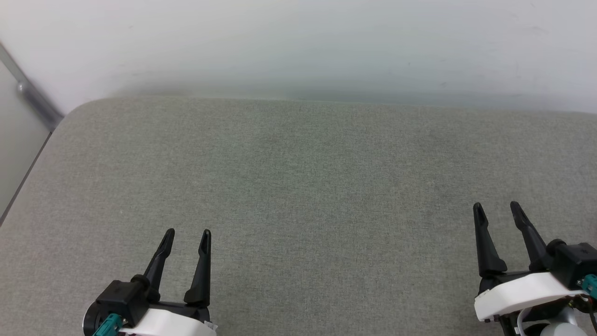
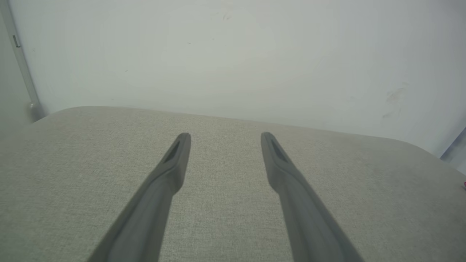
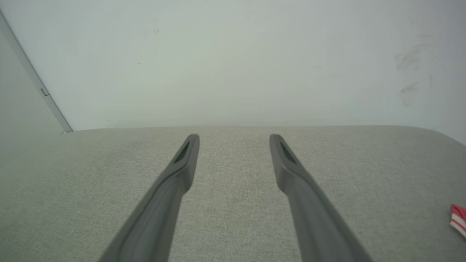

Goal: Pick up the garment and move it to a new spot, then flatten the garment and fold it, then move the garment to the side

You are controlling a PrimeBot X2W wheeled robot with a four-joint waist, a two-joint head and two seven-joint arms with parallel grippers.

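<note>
The left gripper [image 1: 188,232] sits at the lower left of the head view and the right gripper [image 1: 495,205] at the lower right. Each has its two dark fingers spread wide with nothing between them, and both wrist views show bare grey weave in the gap. The padded surface [image 1: 298,186] runs from the grippers up to the pale wall [image 1: 298,46] along the top of the frame. The garment [image 3: 458,217] lies off to one side. A small red piece with red-and-white striped trim pokes in at the lower right edge of the right wrist view, resting on the surface well apart from that gripper's fingers. Too little of it shows to tell whether it is crumpled, spread or folded. The scene therefore fits two stages: the jersey lying at the edge waiting to be carried to the open middle, or the jersey folded and set aside with the arms drawn clear. In my judgement, doing well here means reading the cloth before committing either arm. That calls for bringing the striped edge fully into sight while keeping the fingers parted and above the weave so they cannot snag it. The right arm, being nearer, looks better placed to deal with that side.
</note>
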